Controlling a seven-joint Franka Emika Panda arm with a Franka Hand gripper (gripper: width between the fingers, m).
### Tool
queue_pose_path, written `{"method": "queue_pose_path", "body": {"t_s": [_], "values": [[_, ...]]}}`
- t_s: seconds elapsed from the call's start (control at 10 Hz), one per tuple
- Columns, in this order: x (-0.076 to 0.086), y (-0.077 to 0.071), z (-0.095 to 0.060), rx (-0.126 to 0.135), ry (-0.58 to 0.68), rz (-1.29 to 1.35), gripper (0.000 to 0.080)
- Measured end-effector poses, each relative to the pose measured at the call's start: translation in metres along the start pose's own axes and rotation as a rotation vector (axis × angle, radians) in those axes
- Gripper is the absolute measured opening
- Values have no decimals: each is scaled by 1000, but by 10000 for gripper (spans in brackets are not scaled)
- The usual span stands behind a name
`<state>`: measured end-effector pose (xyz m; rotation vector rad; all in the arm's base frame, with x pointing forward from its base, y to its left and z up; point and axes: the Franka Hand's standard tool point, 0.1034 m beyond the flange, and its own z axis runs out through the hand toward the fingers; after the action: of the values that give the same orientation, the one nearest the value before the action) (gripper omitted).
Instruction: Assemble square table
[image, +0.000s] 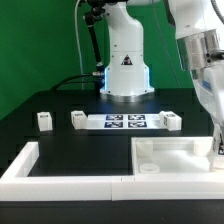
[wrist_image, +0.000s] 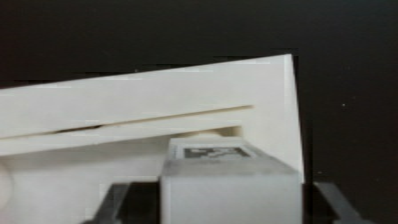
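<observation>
Gripping 1 tagged white leg (wrist_image: 222, 172), the hand (wrist_image: 226, 205) hangs above the rimmed square panel (wrist_image: 160, 100).

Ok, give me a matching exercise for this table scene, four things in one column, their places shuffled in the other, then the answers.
1. marker board
2. square panel
3. leg in the wrist view
4. leg apart from the board

A. held in the gripper
B. farthest toward the exterior view's left
C. mid-table, before the robot base
D. near edge, toward the exterior view's right

Pairs: 1-C, 2-D, 3-A, 4-B
</observation>
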<state>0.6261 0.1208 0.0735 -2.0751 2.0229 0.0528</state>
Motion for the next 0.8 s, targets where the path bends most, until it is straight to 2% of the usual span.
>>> {"method": "queue_pose_path", "body": {"t_s": [0.1, 0.2, 0.3, 0.4, 0.6, 0.7, 0.8], "values": [[1, 2, 1, -21, 8, -206, 466], [2, 3, 2, -31, 12, -414, 606], [1, 6, 3, -46, 6, -553, 636], [-1, 7, 4, -27, 25, -551, 636], [2, 7, 4, -45, 25, -803, 647], [1, 5, 1, -91, 25, -970, 649], [-3, -4, -5, -161, 39, -1286, 649]]}}
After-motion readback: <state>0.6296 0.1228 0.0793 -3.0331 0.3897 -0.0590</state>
